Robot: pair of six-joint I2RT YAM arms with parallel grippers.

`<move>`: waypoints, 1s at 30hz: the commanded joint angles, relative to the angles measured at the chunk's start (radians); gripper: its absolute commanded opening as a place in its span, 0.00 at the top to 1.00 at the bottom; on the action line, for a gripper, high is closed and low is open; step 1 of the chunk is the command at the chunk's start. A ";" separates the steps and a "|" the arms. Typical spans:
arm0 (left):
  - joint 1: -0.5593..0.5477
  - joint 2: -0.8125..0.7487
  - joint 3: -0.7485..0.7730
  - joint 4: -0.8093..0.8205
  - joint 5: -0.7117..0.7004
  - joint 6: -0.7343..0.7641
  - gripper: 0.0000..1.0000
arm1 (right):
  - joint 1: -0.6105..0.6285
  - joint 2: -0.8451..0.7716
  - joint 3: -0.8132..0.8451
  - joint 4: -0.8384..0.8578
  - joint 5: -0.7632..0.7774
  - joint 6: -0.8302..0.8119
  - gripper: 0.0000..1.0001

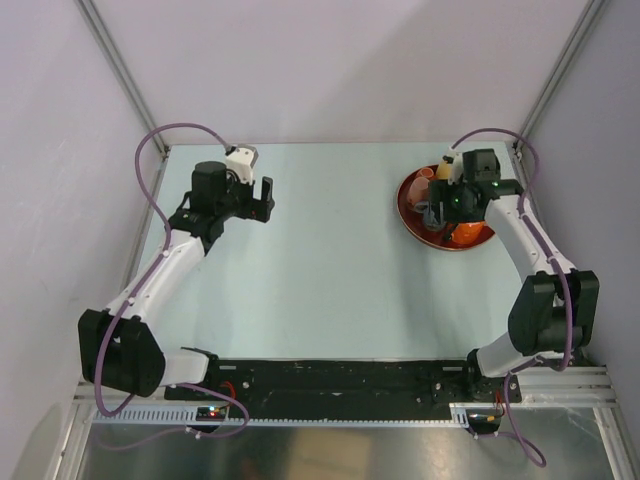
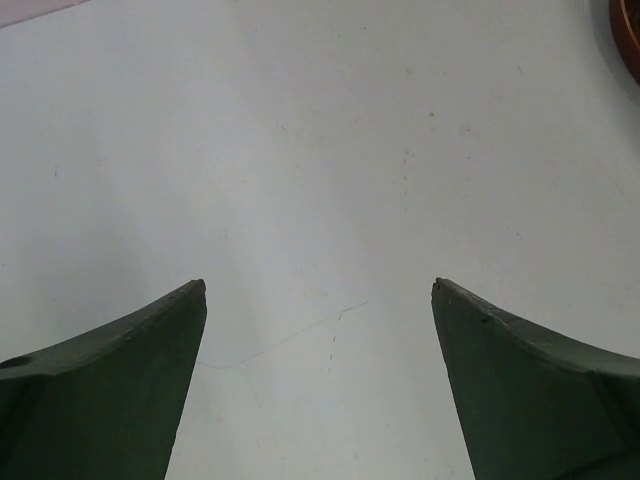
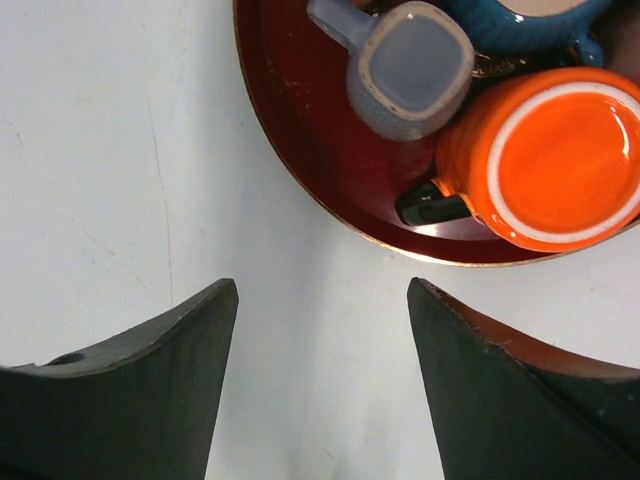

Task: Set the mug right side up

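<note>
An orange mug (image 3: 560, 160) stands upside down on a dark red plate (image 3: 300, 150), its white-ringed base facing up. Next to it on the plate sit a small grey mug (image 3: 410, 65), also base up, and a blue mug (image 3: 530, 25) cut off by the frame's top edge. My right gripper (image 3: 322, 285) hangs open over the table just off the plate's rim, short of the mugs, with nothing between its fingers. In the top view the right arm covers much of the plate (image 1: 410, 200), and the orange mug (image 1: 465, 233) shows below it. My left gripper (image 2: 318, 284) is open over bare table.
The orange mug has a short black handle. The plate sits near the table's far right corner, close to the frame post and side wall. My left gripper (image 1: 262, 200) hovers at the far left of the table.
</note>
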 commanded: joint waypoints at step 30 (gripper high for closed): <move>-0.022 -0.009 0.014 0.014 -0.010 0.010 0.02 | 0.009 0.317 0.129 -0.058 0.549 0.536 0.45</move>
